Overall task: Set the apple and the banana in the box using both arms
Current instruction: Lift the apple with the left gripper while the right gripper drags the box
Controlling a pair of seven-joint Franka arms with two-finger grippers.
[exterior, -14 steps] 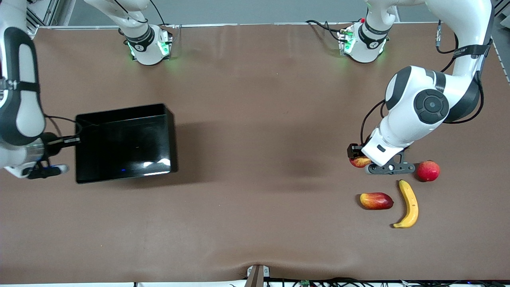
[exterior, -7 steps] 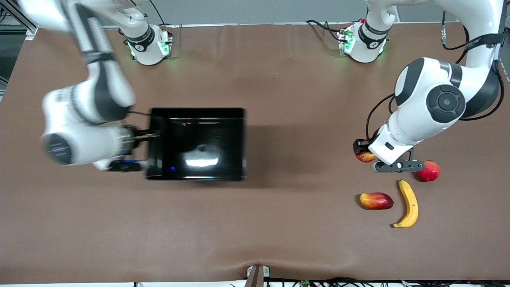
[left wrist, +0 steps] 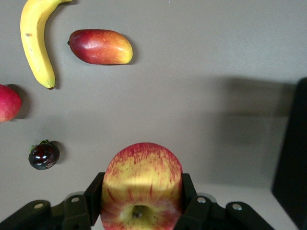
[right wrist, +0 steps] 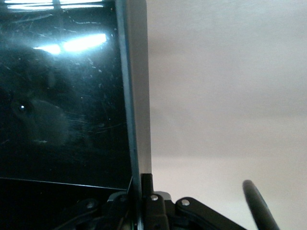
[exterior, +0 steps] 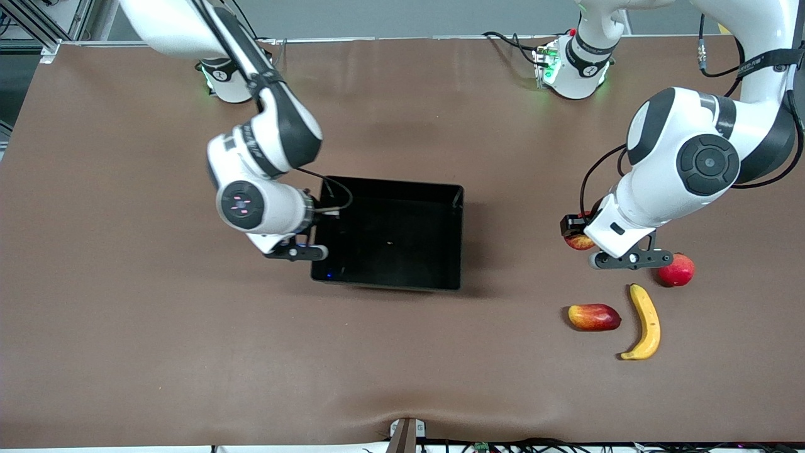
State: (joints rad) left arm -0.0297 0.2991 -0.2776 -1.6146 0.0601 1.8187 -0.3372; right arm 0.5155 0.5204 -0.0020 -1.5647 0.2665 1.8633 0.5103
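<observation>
My left gripper (exterior: 575,236) is shut on the apple (exterior: 578,242), red with yellow streaks, and holds it well above the table. In the left wrist view the apple (left wrist: 141,184) sits between the black fingers (left wrist: 93,194). The banana (exterior: 646,321) lies on the table nearer to the front camera, and it also shows in the left wrist view (left wrist: 34,43). My right gripper (exterior: 316,218) is shut on the wall of the black box (exterior: 390,233), at the side toward the right arm's end. In the right wrist view the fingers (right wrist: 146,184) pinch the box wall (right wrist: 134,96). Nothing lies in the box.
An elongated red-yellow fruit (exterior: 594,316) lies beside the banana. A pinkish-red round fruit (exterior: 676,269) lies by the left hand. A small dark round thing (left wrist: 43,155) shows in the left wrist view. The brown table (exterior: 402,365) is bare between the box and the fruits.
My right gripper has moved the box from the right arm's end to the middle of the table. My left gripper has lifted the apple a little.
</observation>
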